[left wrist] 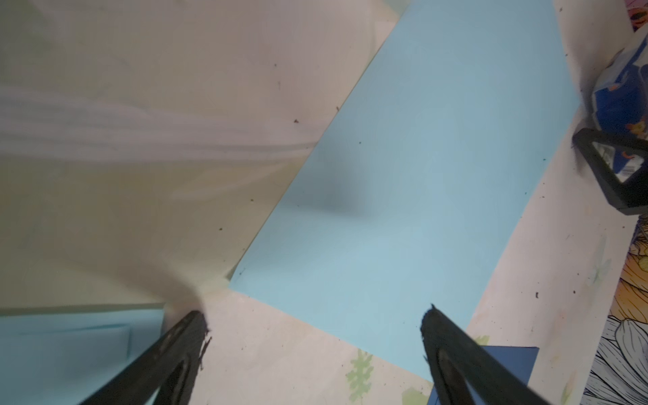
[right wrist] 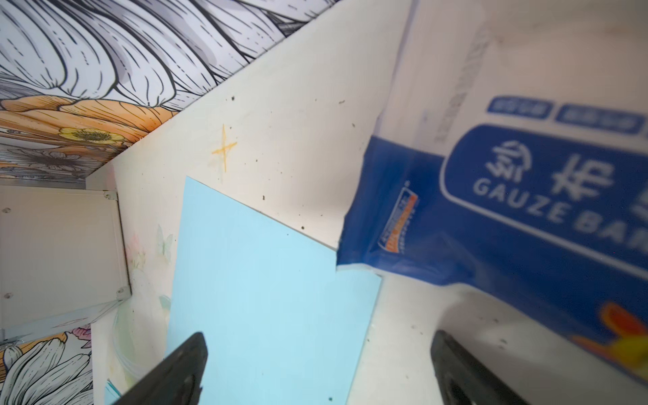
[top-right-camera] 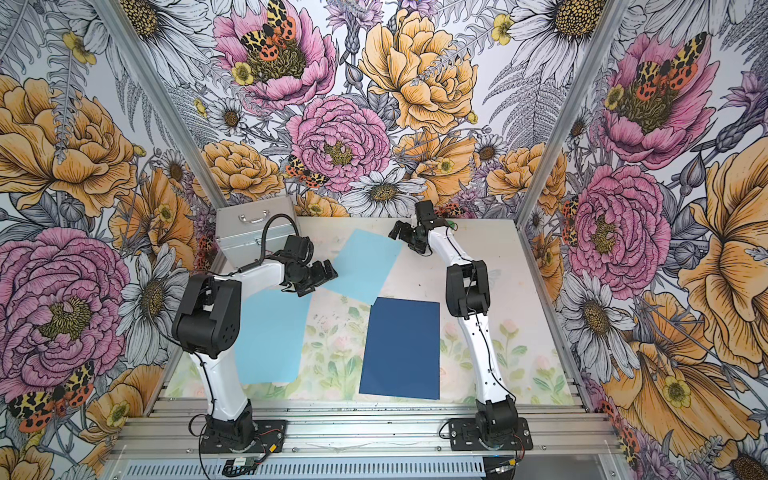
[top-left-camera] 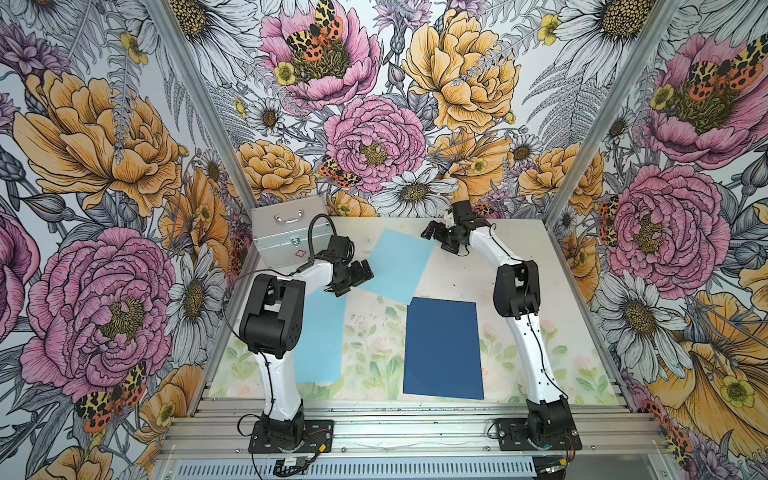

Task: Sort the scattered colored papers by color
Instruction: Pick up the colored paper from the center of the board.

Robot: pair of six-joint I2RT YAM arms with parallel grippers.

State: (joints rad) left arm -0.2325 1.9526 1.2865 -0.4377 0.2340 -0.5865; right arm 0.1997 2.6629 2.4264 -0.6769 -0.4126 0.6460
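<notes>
At the left side of the table (top-left-camera: 469,270), one light blue sheet (top-left-camera: 320,336) lies flat and nearly square to the front edge, with its far end hidden under the left arm. A metal case (top-left-camera: 286,232) stands behind it in the back left corner.

The left gripper (top-left-camera: 359,278) hangs just past that sheet with its jaws spread wide and nothing between them. In the left wrist view the left gripper (left wrist: 312,317) straddles the near corner of a second, tilted light blue sheet (left wrist: 403,175). One fingertip (left wrist: 431,322) is over that sheet's edge and the other is over bare table. Whether either tip touches the surface cannot be told.

The tilted light blue sheet (top-left-camera: 395,266) lies at the middle back, between the two grippers. In front of it, a dark blue sheet (top-left-camera: 442,349) lies flat, its far left corner meeting the tilted sheet's near corner.

The right gripper (top-left-camera: 436,239) is at the tilted sheet's far right corner, jaws also wide apart and empty. In the right wrist view one finger (right wrist: 182,364) is over the sheet and the other is over bare table. A blue-and-white gauze packet (right wrist: 526,210) is just beside, with its corner hiding part of the sheet's edge from view.
</notes>
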